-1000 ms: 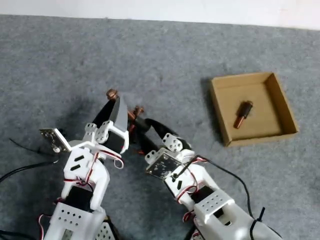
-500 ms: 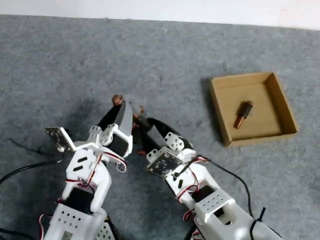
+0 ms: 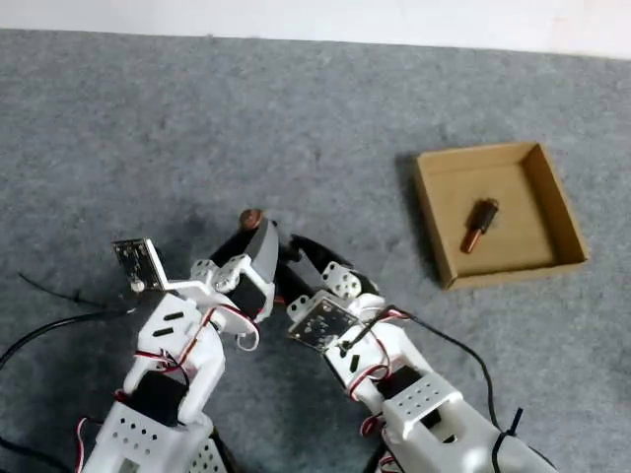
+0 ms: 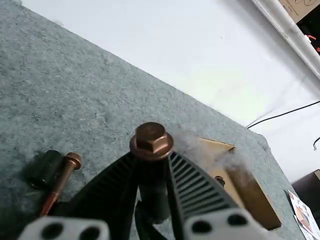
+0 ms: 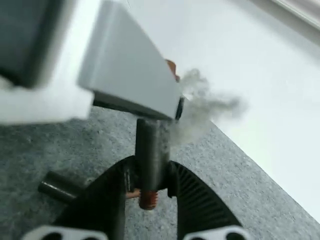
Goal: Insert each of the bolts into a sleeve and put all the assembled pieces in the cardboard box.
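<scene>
High view, cardboard box point(image 3: 426, 202): open-topped, on the table to the right of both arms and well apart from them.
Box contents: one assembled piece point(image 3: 480, 226), a dark body with a copper end sticking out, lying flat near the middle of the box floor.
Bolt point(image 4: 151, 142): copper, with a hex head on a round flange. It stands upright, its head clear above the left fingertips.
Left gripper point(image 4: 152, 159): fingers pressed in on the bolt just under its head, one ribbed pad on each side. The shaft between them looks dark, and I cannot tell whether that part is bare shank or tube.
Sleeve point(image 5: 151, 145): dark tube, upright, with the bolt's copper tip showing out of its lower end.
Right gripper point(image 5: 150, 166): fingers pinching the sleeve around its lower part.
In the way: the left gripper's grey finger lies across the sleeve's top end in the right wrist view and hides the joint there.
Gripper position: in the high view both grippers meet near the table's middle, tips crowded together, with the bolt head topmost.
Loose bolt point(image 4: 60, 182): lying flat on the table near the grippers, its head just beside the loose sleeve point(image 4: 42, 170).
Carpet point(image 3: 148, 118): grey, covering the table.
</scene>
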You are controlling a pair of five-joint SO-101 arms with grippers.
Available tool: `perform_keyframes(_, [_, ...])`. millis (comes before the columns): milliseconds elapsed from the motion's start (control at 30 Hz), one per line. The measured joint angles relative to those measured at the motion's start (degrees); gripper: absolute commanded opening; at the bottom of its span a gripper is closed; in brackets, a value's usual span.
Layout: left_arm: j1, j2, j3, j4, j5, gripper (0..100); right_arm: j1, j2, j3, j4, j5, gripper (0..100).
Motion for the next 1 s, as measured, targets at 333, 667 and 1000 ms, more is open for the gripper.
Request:
perform_keyframes(333, [4.48, 0.88, 0.26, 6.33, 0.00, 26, 1.93, -0.09, 0.00, -0.35, 0.00, 0.4])
perform_keyframes(667, [-3.43, 0.44, -1.05, 6.51, 4.48, 23, 4.04, -0.18, 0.00, -0.44, 0.09, 0.4])
perform_keyframes(1000, [-10.11, 0.79, -1.76, 6.51, 6.24, 23, 9.85, -0.18, 0.00, -0.44, -3.25, 0.4])
